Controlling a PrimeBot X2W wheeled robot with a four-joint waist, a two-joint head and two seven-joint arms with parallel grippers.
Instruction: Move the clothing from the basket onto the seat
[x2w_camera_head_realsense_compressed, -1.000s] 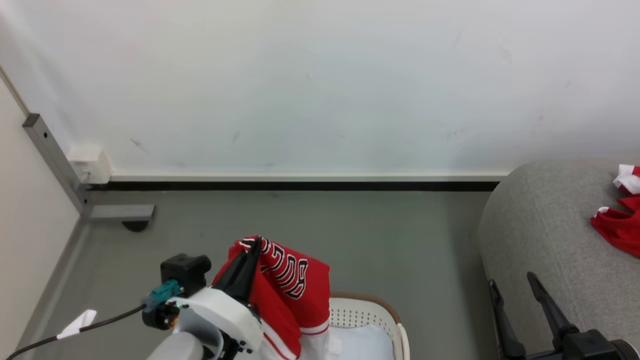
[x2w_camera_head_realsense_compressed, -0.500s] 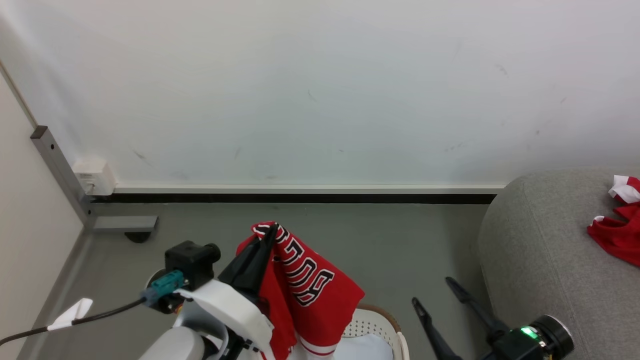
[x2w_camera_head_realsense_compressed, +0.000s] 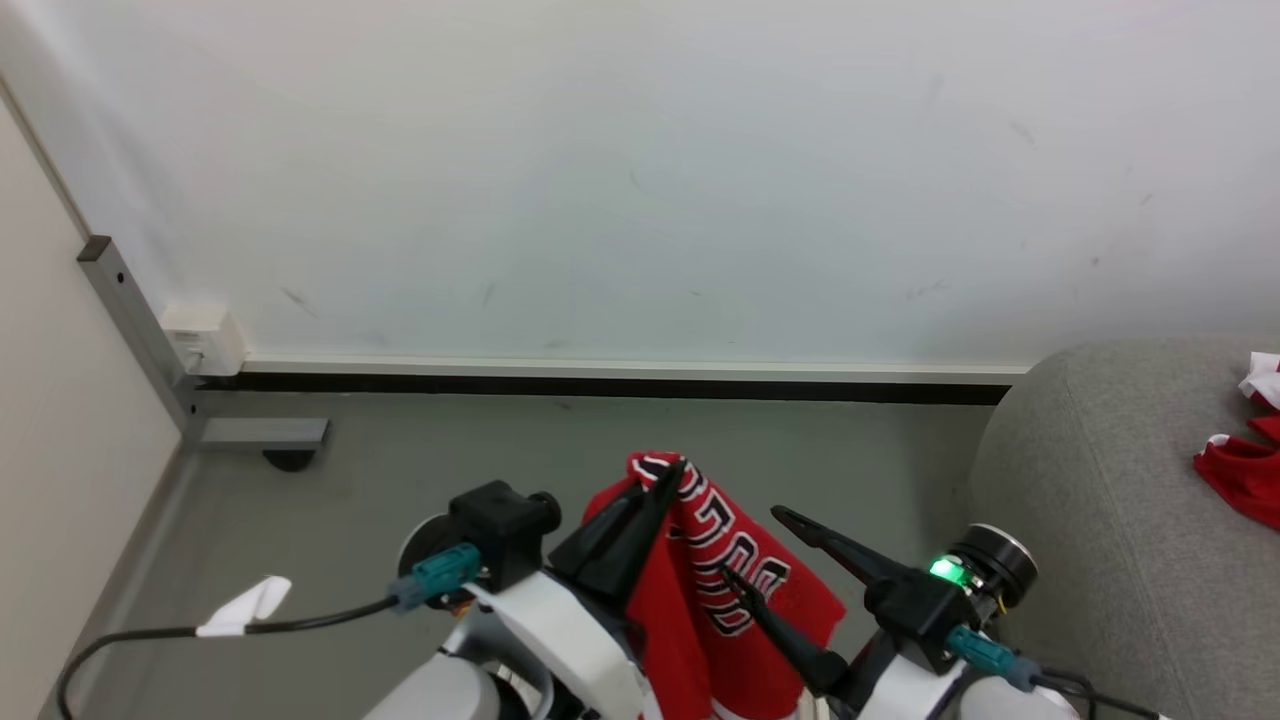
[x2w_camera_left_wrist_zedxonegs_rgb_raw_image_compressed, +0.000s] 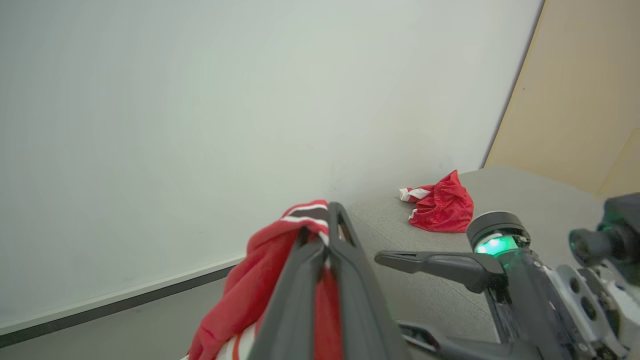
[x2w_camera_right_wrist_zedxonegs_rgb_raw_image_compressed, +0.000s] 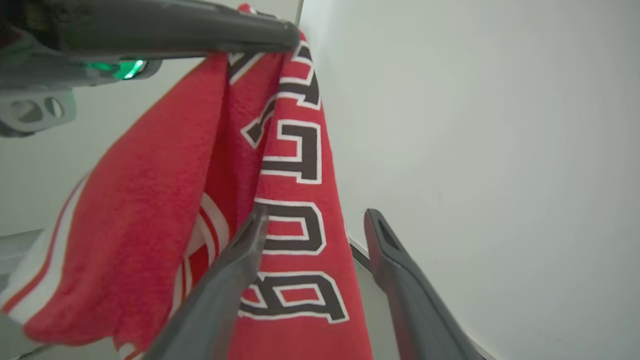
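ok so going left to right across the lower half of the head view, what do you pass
white tag on a black cable → left gripper, shut on the red jersey → right gripper, open → grey sofa → red garment lying on the sofa

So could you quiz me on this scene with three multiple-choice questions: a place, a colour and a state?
1. Where does the loose red garment lie? A) on the floor B) on the grey sofa C) in a box
2. What colour is the lettering on the held jersey? A) blue B) yellow C) black edged white
3. How is the right gripper? A) open B) shut on the jersey C) shut on nothing
Answers: B, it rests on the sofa's grey fabric; C, black letters show white outlines; A, its jaws stand apart.
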